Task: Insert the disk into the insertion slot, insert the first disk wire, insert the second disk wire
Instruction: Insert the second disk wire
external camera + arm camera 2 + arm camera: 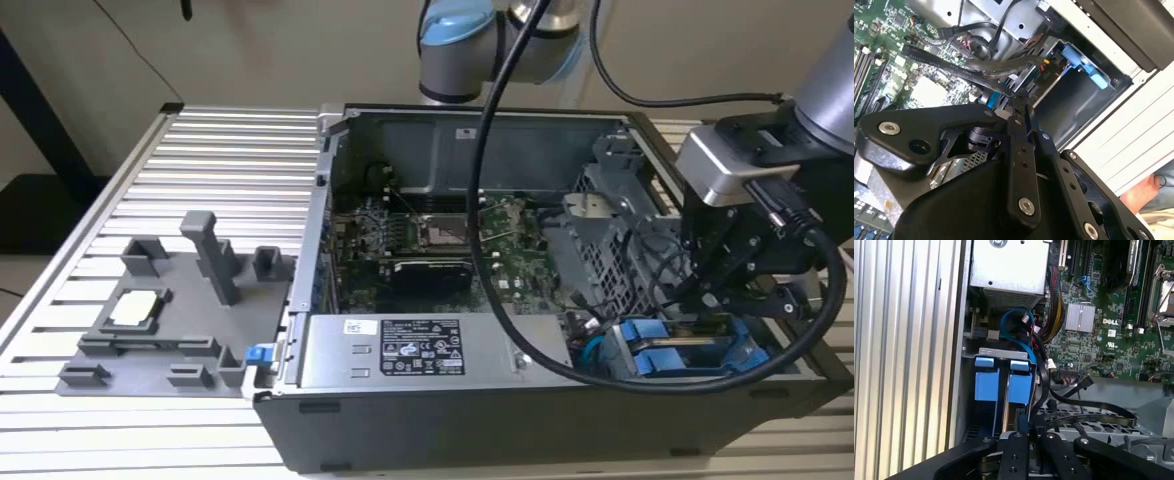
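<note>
I am working the wiring step: the disk (663, 352) is sitting in the insertion slot (985, 354) at the case's (441, 438) front corner. Gripper (1013, 98) is pinching narrow beside a black cable (999, 67); I judge the plug needs aligning.

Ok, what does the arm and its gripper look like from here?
A silver-grey arm with pale blue joint caps, a grey camera block at the wrist, and thick black cables looping off it. The gripper is black, built of bolted linkage bars with silver screw heads.
</note>
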`<state>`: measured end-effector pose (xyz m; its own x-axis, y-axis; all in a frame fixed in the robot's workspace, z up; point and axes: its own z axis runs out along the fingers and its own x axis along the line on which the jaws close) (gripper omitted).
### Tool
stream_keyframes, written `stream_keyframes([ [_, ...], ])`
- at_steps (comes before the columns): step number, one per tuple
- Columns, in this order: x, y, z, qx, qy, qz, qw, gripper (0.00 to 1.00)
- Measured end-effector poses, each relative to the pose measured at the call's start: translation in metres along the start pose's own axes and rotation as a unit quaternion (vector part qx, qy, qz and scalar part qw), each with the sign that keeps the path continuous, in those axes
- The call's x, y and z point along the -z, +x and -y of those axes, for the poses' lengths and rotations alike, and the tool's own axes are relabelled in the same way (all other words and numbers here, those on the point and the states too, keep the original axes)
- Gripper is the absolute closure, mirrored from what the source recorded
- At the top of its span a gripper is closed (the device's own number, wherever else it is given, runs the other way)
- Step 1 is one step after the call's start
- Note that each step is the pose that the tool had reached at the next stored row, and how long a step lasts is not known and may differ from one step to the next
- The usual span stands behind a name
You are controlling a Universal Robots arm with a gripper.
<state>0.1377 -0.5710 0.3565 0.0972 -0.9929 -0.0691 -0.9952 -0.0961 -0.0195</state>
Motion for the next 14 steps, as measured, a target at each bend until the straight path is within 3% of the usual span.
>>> stream_keyframes([
  [6, -0.0025, 0.0003, 0.0011, -0.015, 0.0009, -0.0013, 0.9999, 0.84],
  [14, -0.006, 0.0023, 0.0016, -0.019, 0.0009, -0.0023, 0.9998, 0.84],
])
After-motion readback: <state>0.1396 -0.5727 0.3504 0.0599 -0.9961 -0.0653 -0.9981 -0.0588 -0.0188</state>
